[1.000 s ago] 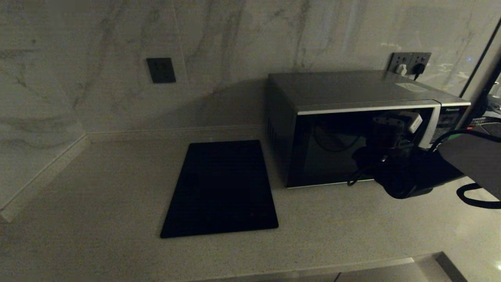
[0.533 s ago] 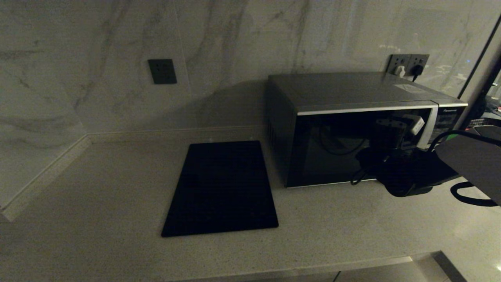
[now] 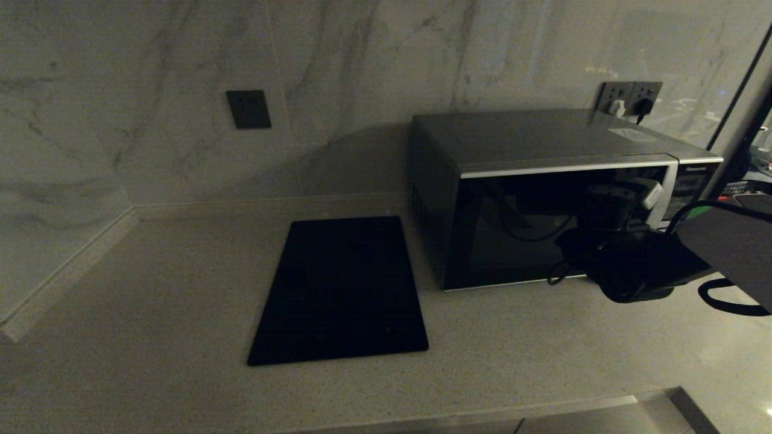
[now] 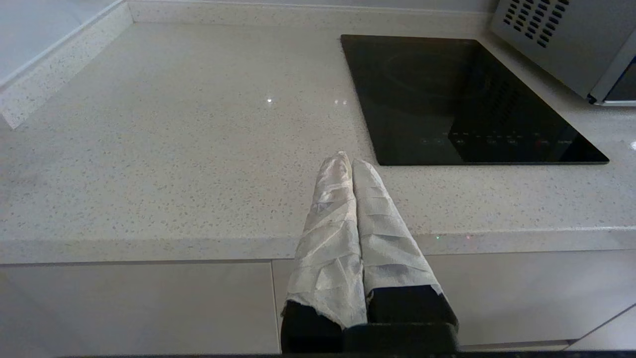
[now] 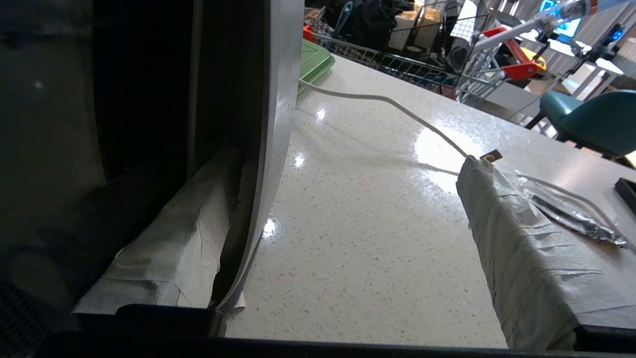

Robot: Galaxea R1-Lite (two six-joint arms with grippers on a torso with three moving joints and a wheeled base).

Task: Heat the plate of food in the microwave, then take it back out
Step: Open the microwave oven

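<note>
Here your left gripper (image 4: 352,164) sits nearest, parked over the front edge of the desk (image 4: 174,149) with its wrapped fingers pressed together and nothing between them. Just beyond it you see the black cooktop panel (image 3: 341,289) set flat in the desk, left of the microwave (image 3: 543,193). Your right gripper (image 5: 348,209) is spread wide at the microwave's right front; one wrapped finger (image 5: 184,248) sits tucked behind the curved silver handle strip (image 5: 271,144), against the dark door, and the other finger (image 5: 516,248) stands well apart over bare desk. You cannot tell whether the door is shut tight. A white cable (image 5: 387,104) trails across the desk toward a green board (image 5: 310,64) farther off. The plate of food appears in none of your views. Wall sockets (image 3: 630,96) sit behind the microwave.
</note>
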